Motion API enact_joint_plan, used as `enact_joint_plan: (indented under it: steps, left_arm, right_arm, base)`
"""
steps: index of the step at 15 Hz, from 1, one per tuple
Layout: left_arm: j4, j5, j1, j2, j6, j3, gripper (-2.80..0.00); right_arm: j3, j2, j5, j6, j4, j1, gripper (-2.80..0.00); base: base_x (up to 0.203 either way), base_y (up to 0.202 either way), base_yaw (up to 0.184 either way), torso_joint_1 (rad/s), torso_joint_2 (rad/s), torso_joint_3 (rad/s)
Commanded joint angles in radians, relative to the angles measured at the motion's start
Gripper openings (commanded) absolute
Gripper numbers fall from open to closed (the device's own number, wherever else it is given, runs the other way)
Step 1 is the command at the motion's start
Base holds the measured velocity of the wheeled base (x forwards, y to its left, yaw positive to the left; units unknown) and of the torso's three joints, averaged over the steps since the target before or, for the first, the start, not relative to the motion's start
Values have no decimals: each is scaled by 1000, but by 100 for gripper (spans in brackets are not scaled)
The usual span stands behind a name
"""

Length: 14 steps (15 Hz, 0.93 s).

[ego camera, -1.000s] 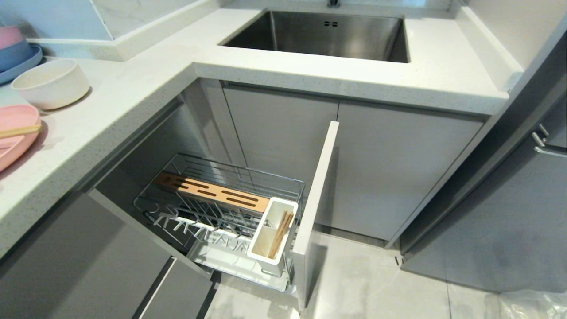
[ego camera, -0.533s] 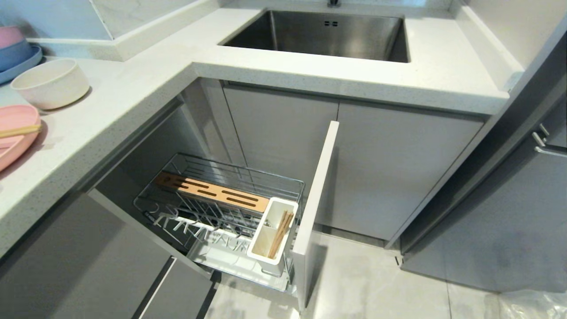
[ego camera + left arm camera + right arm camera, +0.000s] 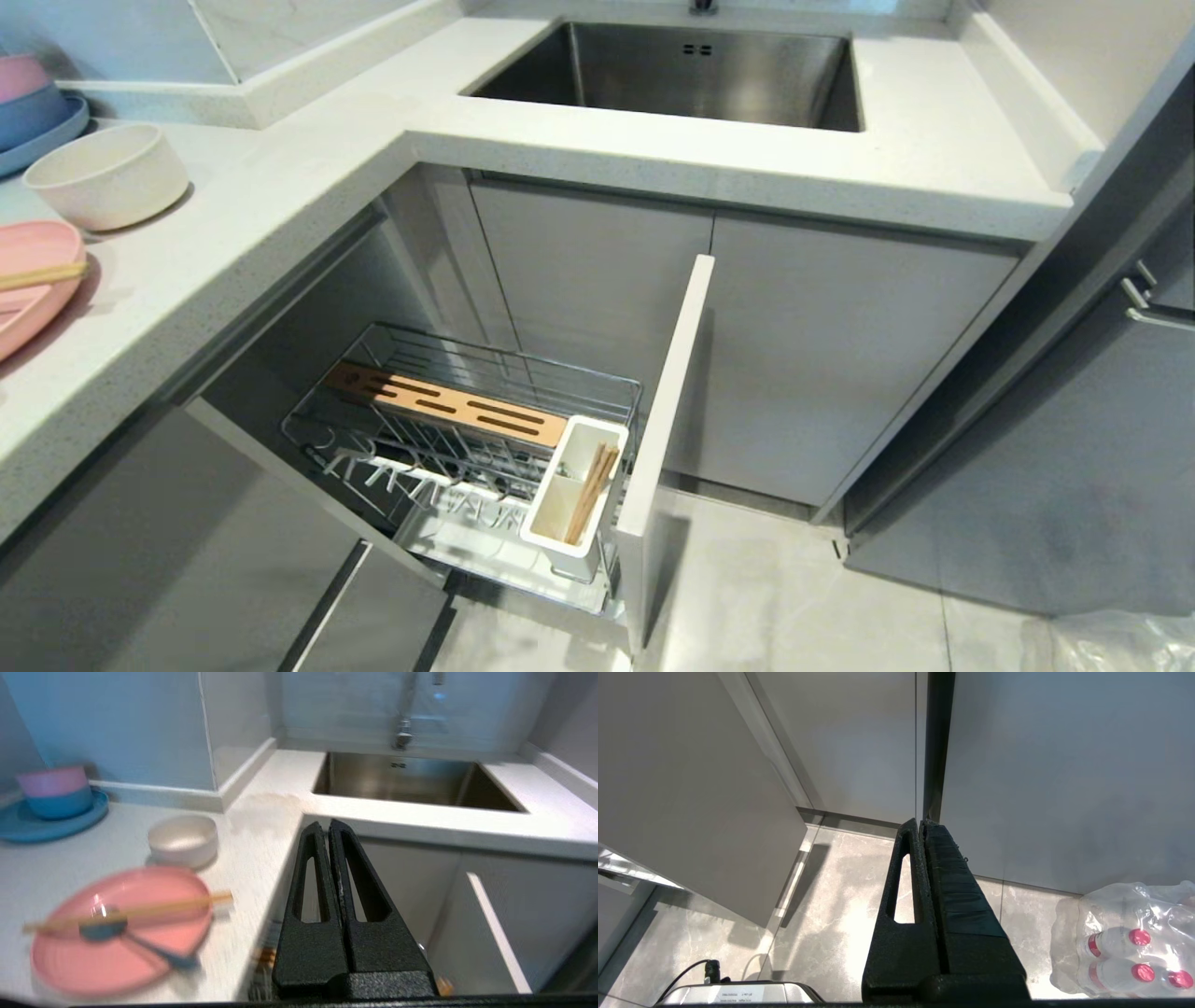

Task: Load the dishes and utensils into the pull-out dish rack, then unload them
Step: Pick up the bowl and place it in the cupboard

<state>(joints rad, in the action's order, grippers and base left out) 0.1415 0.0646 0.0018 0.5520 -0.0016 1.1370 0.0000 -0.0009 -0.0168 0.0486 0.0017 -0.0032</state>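
Note:
The pull-out dish rack (image 3: 467, 439) stands drawn out below the counter, with its wooden strip (image 3: 448, 404) and white caddy (image 3: 571, 499); wooden chopsticks (image 3: 591, 493) lean in the caddy. On the counter to the left lie the pink plate (image 3: 121, 931) (image 3: 33, 280) and the cream bowl (image 3: 183, 840) (image 3: 107, 175). A chopstick (image 3: 131, 911) and the spoon (image 3: 100, 926) rest on the plate. My left gripper (image 3: 325, 826) hangs shut and empty in the air, right of the plate, over the counter's edge. My right gripper (image 3: 920, 823) is shut and empty, low over the floor. Neither arm shows in the head view.
A blue plate (image 3: 46, 821) with stacked blue and pink bowls sits at the counter's back left. The steel sink (image 3: 681, 70) is set into the counter behind the rack. The rack's grey front panel (image 3: 667, 401) juts out. A pack of water bottles (image 3: 1125, 947) lies on the floor.

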Motion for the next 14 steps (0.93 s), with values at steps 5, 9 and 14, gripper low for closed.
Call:
enact_joint_plan:
  steps: [5, 9, 14]
  left_arm:
    - [20, -163, 17, 697, -15, 521, -280]
    - [39, -283, 32, 1042, -66, 788, -280]
    - [95, -316, 135, 1190, -159, 833, -280]
  right_arm:
    - [2, 1, 0, 1, 0, 0, -280]
    - [2, 1, 0, 1, 0, 0, -280]
    - [2, 1, 0, 1, 0, 0, -280]
  base:
    - [0, 0, 0, 0, 0, 0]
    - [0, 0, 0, 0, 0, 0]
    - [0, 0, 0, 0, 0, 0]
